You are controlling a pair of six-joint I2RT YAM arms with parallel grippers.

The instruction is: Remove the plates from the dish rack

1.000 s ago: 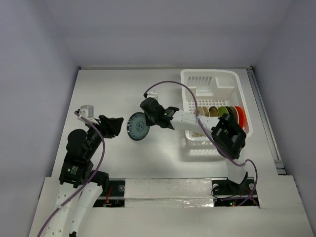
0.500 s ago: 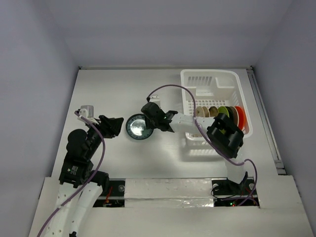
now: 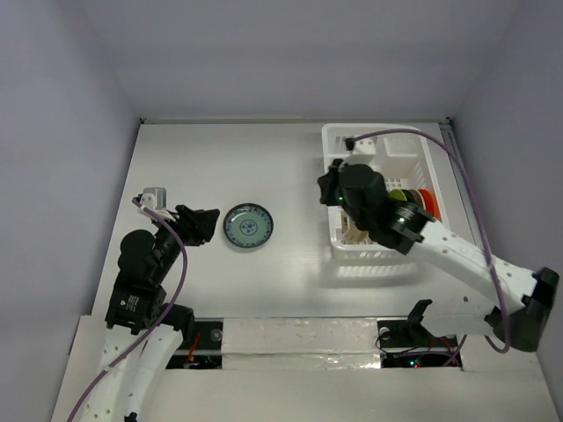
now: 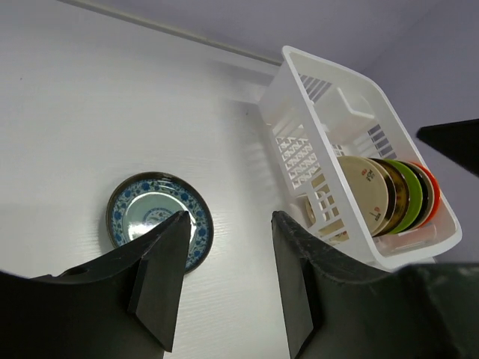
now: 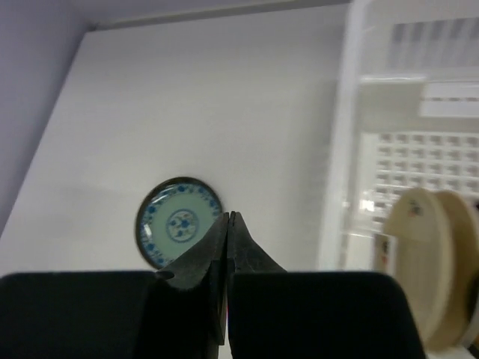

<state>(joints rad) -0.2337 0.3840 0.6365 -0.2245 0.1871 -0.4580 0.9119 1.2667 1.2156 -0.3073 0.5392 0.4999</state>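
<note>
A teal-grey plate with a blue pattern (image 3: pixel 247 226) lies flat on the white table, left of the dish rack (image 3: pixel 369 129); it shows in the left wrist view (image 4: pixel 159 221) and the right wrist view (image 5: pixel 178 222). The rack (image 4: pixel 329 75) holds upright plates: tan (image 4: pixel 363 191), brown patterned, lime green (image 4: pixel 406 194), black and orange-red (image 4: pixel 434 191). My right gripper (image 3: pixel 325 185) is shut and empty, raised at the rack's left wall (image 5: pixel 340 149); its tips (image 5: pixel 230 217) touch. My left gripper (image 3: pixel 207 224) is open and empty just left of the teal plate (image 4: pixel 230 224).
A white inner compartment (image 4: pixel 352 105) sits at the far end of the rack. The purple cable (image 3: pixel 457 167) of the right arm arcs over the rack. The table's far edge (image 3: pixel 290 121) meets the back wall.
My right gripper let go of the teal plate, which now lies flat on the table, and the arm swung back right to the rack. The left arm has not moved.
</note>
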